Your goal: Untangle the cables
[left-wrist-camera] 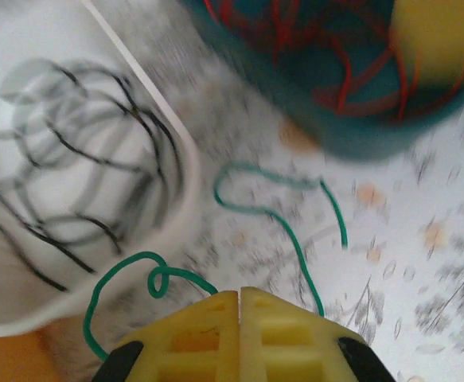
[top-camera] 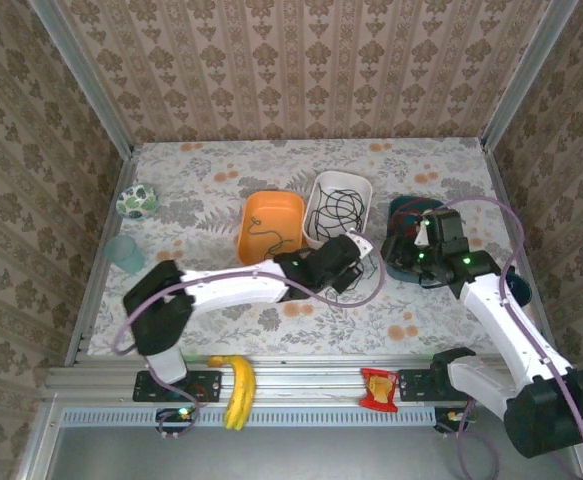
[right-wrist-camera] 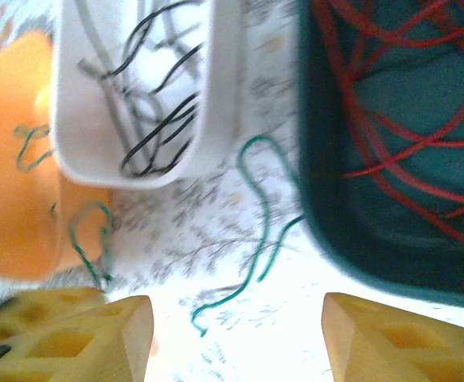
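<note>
Just ahead of our left tool [left-wrist-camera: 239,296], clenched on the green cable [left-wrist-camera: 273,215], that wire snakes over the bench [left-wrist-camera: 423,263] between white tray [left-wrist-camera: 180,215] and teal bowl [left-wrist-camera: 359,139]. We should lift slowly, clear of the red cables [left-wrist-camera: 339,68]; our right tool [right-wrist-camera: 232,334] hangs released.

- desk [top-camera: 221,170], floral cloth, patterned wallpaper walls around
- orange bin [top-camera: 276,208] near desk centre
- white bin [top-camera: 312,205] touching the orange bin at its 3 o'clock
- teal bin [top-camera: 407,206] at 3 o'clock of white bin, close by
- green-white patterned cup [top-camera: 136,202] at 9 o'clock edge, pale teal cup [top-camera: 126,253] just at its 6 o'clock
- banana [top-camera: 238,392] on front rail, 7 o'clock
- red snack packet [top-camera: 379,388] on front rail, 5 o'clock
</note>
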